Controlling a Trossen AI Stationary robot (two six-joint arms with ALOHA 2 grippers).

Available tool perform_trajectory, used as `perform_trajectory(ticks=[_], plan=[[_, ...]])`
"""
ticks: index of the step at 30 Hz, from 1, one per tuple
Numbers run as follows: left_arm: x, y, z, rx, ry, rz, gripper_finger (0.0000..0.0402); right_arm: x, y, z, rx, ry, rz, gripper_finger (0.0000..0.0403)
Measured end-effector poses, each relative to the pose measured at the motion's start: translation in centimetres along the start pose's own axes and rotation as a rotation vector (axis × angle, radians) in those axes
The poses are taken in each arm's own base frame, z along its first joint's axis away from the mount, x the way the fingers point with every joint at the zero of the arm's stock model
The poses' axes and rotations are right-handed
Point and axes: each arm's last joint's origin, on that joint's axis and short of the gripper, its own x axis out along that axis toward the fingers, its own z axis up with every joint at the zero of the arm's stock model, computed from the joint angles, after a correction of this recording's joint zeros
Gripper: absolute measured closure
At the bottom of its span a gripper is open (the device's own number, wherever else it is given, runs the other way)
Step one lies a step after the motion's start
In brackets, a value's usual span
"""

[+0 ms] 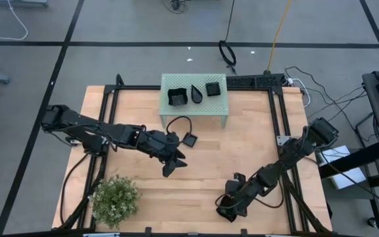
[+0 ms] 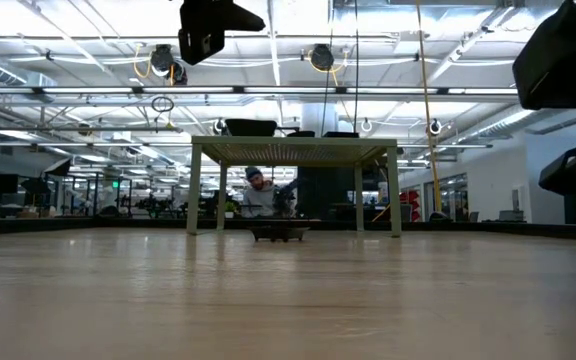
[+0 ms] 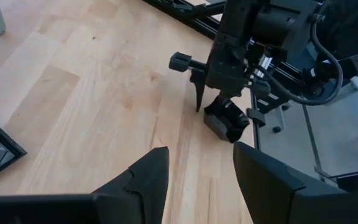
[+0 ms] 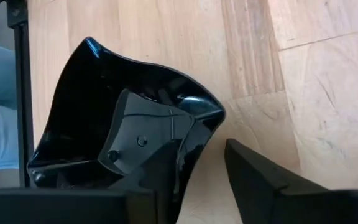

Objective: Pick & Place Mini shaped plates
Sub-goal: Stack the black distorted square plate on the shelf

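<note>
A wavy-edged black plate [image 4: 104, 93] sits at the table's near edge, under my right gripper [image 4: 207, 146]. That gripper is open, one finger inside the plate and the other outside its wall. The left wrist view shows this plate [image 3: 225, 123] low under the right gripper [image 1: 229, 204]. A small square plate [image 1: 189, 139] lies flat on the table in front of the stand. My left gripper [image 1: 174, 162] hovers open and empty, to the near left of that plate. The mint-green stand [image 1: 222, 108] carries a wavy plate [image 1: 176, 97], a teardrop [image 1: 197, 94] and a small square [image 1: 213, 89]. My right gripper comes at the wavy plate from above, astride one wall near a corner [image 4: 216, 115]. One finger [image 4: 145, 143] lies over the plate's inside. A strip of table shows between the wall and the outer finger [image 4: 260, 177]. I cannot tell whether either finger touches it.
A bushy green plant [image 1: 115, 197] stands at the near left corner. Black frame rails [image 1: 275, 125] run along the table's sides. Bare wood lies between the two grippers. In the low view a person [image 2: 258, 190] sits beyond the far edge, behind the stand [image 2: 293, 150].
</note>
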Motion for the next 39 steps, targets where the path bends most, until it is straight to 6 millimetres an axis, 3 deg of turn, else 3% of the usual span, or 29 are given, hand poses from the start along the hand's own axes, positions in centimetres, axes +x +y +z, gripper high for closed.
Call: perform_trajectory(ticks=[9,16,23,30,34,39], plan=[[0.0,0.0,0.0,-0.001,0.000,0.000,0.0218,-0.5,0.2,0.0,-0.043,0.029,0.042,0.0394],[0.0,0.0,0.0,0.003,-0.001,0.001,0.0218,-2.1,-0.9,2.4,0.017,-0.063,0.045,0.0401],[0.0,0.0,0.0,0.017,-0.002,0.002,0.0218,-3.0,-6.2,7.4,0.151,-0.216,-0.083,0.0402],[0.0,0.0,0.0,0.037,-0.001,0.002,0.0218,-1.7,-12.9,11.5,0.385,-0.348,-0.136,0.0403],[0.0,0.0,0.0,0.040,0.000,0.003,0.0218,-0.5,-14.8,12.8,0.455,-0.395,-0.067,0.0403],[0.0,0.1,-0.1,0.038,0.014,0.011,0.0218,-0.2,-15.1,13.7,0.472,-0.466,-0.028,0.0402]])
